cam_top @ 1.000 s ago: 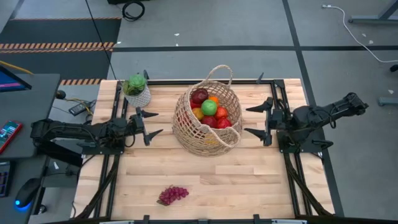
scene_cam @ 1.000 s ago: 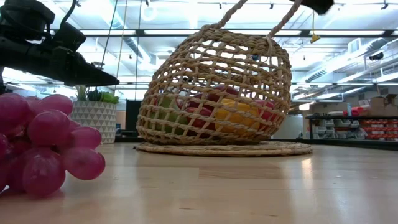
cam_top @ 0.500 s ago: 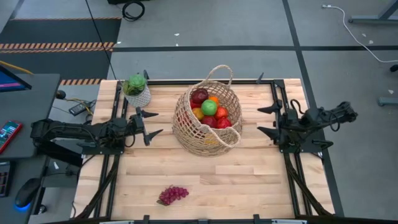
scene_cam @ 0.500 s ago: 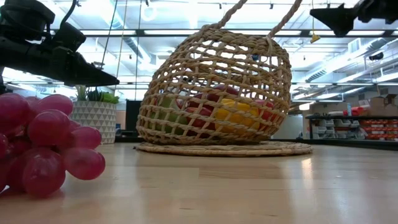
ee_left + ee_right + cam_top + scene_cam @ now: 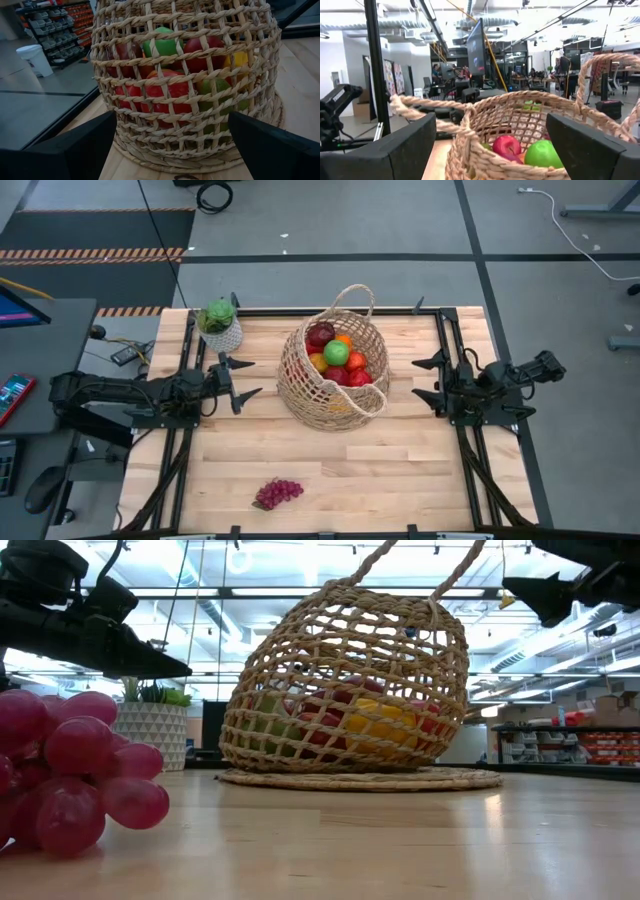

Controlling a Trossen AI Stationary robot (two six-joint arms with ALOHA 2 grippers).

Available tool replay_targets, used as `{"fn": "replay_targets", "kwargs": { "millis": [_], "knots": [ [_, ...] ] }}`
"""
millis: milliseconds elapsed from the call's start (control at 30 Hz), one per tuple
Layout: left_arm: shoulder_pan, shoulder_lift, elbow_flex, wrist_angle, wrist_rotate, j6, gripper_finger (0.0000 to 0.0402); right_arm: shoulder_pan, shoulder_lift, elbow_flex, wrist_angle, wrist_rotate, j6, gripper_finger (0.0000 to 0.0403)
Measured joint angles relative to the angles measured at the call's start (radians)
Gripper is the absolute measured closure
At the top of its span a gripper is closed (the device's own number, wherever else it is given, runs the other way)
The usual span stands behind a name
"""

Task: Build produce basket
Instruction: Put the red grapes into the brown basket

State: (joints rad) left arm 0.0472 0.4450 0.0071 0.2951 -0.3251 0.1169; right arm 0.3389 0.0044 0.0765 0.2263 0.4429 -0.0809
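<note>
I saw grape bunch loose near front edge | judged it soft, light; I'd pinch the stem | left gripper, right gripper both spread, empty, flanking wicker basket

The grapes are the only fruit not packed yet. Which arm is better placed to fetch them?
Left, probably. The grapes lie at the table's near edge, left of the basket, closer to the open left gripper than to the right gripper.

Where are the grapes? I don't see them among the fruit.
In the high view, the grapes lie alone on the table, near its front edge, well apart from the basket.
</note>
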Motion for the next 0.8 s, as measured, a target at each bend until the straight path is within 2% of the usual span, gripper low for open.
{"fn": "replay_targets", "kwargs": {
  "millis": [167, 800],
  "knots": [
    [0.000, 0.000, 0.000, 0.000, 0.000, 0.000, 0.0011, 0.000, 0.002, -0.071, 0.064, -0.005, 0.000, 0.0031],
    [0.000, 0.000, 0.000, 0.000, 0.000, 0.000, 0.0011, -0.001, 0.002, -0.070, 0.057, 0.032, 0.025, 0.0043]
  ]
}}
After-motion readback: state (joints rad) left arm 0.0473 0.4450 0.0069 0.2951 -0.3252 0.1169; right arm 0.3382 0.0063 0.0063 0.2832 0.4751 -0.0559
